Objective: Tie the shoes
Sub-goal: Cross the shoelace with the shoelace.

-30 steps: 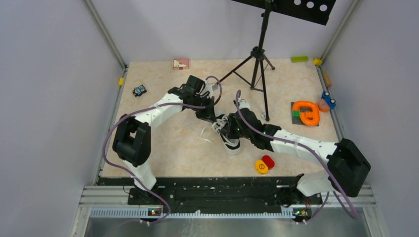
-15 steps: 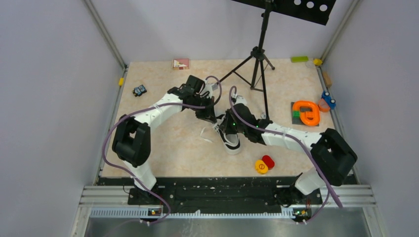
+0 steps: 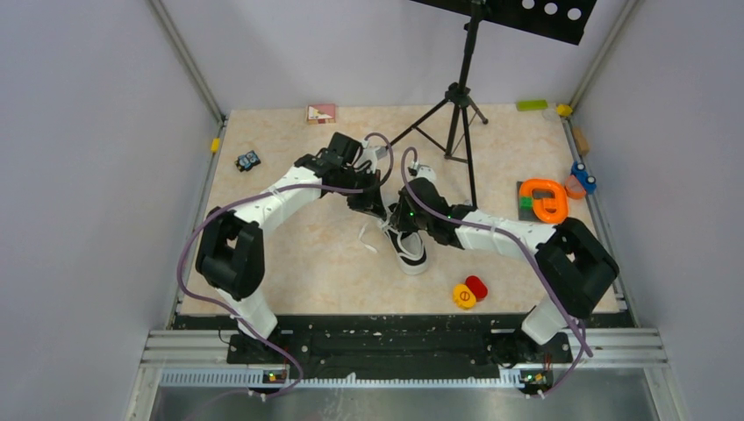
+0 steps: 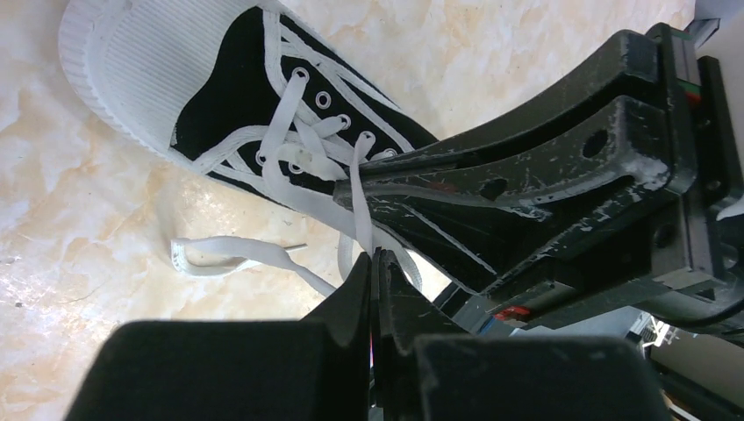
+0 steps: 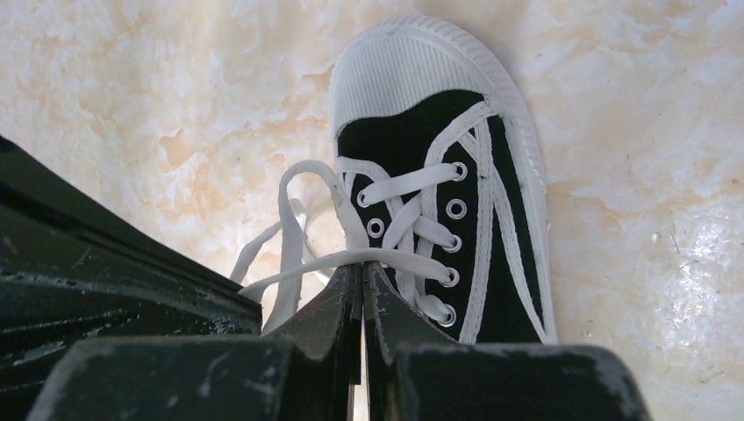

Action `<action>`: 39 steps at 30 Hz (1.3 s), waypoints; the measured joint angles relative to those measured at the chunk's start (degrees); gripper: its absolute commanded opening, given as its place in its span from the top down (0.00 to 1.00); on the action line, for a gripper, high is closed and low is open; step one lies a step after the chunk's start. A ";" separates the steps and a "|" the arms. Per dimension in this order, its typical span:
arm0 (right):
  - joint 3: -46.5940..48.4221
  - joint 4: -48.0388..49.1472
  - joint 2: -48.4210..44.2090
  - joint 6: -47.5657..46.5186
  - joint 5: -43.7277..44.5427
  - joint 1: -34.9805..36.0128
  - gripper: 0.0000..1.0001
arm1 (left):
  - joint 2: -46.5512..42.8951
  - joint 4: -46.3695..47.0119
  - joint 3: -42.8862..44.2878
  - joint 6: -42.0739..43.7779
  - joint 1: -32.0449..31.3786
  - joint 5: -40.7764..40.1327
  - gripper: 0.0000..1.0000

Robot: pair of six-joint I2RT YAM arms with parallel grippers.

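The black sneaker (image 3: 410, 249) with white toe cap lies mid-table, toe toward the arms. It also shows in the left wrist view (image 4: 237, 96) and the right wrist view (image 5: 456, 167). My left gripper (image 3: 378, 210) sits at the shoe's left, near its opening, jaws shut on a white lace (image 4: 360, 197) at the tips (image 4: 374, 256). My right gripper (image 3: 400, 216) is over the shoe's opening, shut on another lace strand (image 5: 351, 259) that runs across its tips (image 5: 362, 268). The two grippers are close together. A loose lace end (image 4: 224, 254) lies on the table left of the shoe.
A black tripod (image 3: 456, 110) stands behind the shoe. An orange ring toy (image 3: 544, 200) and a blue toy (image 3: 583, 177) are at the right. Red and yellow discs (image 3: 469, 292) lie near the front. A small toy car (image 3: 248, 160) and a pink box (image 3: 321, 113) are at the back left.
My right gripper has moved down and away from the bases over the shoe, its arm swinging in after it. The left arm has hardly moved.
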 measured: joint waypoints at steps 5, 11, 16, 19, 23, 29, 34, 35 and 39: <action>0.92 -0.02 1.42 0.76 -0.11 0.00 0.97 | 0.00 0.00 -0.13 0.00 0.00 0.44 1.00; 0.92 -0.15 1.29 1.57 -0.26 0.00 0.71 | 0.00 0.00 -0.20 0.00 0.00 0.50 1.00; 0.68 -1.79 -1.84 1.46 -0.35 0.00 0.58 | 0.00 0.00 -0.24 0.00 0.00 0.50 1.00; -0.61 -2.67 -4.90 1.38 -0.35 -0.07 0.54 | 0.00 0.00 -0.24 0.00 0.00 0.50 1.00; -1.75 -4.35 -7.56 1.29 -0.79 -0.09 0.54 | 0.00 0.00 -0.24 0.02 0.00 0.50 1.00; -1.79 -7.41 -10.69 -0.42 -0.35 -0.22 0.56 | 0.00 -0.02 -0.24 0.09 0.00 0.61 1.00; -0.83 -8.66 -10.12 -1.64 -0.66 -3.28 0.56 | 0.00 -0.20 -0.24 0.31 0.00 0.94 1.00; 0.17 -8.74 -9.25 -1.81 -0.94 -4.46 0.55 | 0.00 -0.31 -0.24 0.33 0.00 0.94 1.00; 5.49 -8.87 -4.11 -3.23 -2.93 -7.52 0.53 | 0.00 -0.46 -1.03 0.52 0.00 0.98 1.00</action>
